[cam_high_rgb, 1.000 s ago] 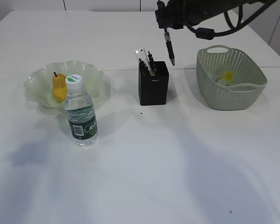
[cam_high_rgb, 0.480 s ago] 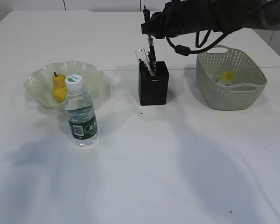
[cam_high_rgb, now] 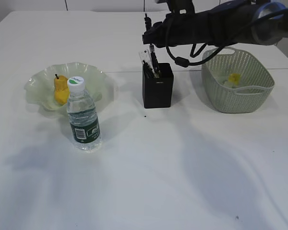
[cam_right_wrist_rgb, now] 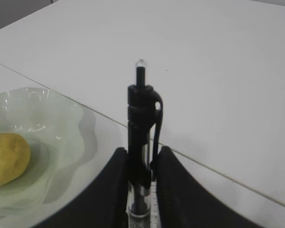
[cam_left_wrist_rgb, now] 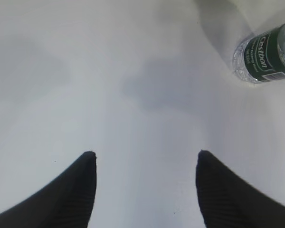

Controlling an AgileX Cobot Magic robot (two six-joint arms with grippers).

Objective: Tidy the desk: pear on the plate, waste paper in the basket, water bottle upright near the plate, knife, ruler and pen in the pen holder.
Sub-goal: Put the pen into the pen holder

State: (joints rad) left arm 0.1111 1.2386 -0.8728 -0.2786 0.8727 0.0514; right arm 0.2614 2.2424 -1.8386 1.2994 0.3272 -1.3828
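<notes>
MOVED: right gripper (cam_right_wrist_rgb: 141, 178) has swung left with the black clip pen (cam_right_wrist_rgb: 141, 137), now over the matte black square pen holder (cam_high_rgb: 158, 86) | GRIP: pinching pen upright | NEXT: lower straight, release inside, clear of clear plastic ruler (cam_high_rgb: 145, 57).

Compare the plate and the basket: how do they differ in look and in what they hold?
The plate is a shallow, translucent pale green dish with a wavy rim; the basket is deep, opaque sage green, with perforated sides. The plate holds the pear; the basket holds yellow paper. Both are greenish and stand on the desk.
</notes>
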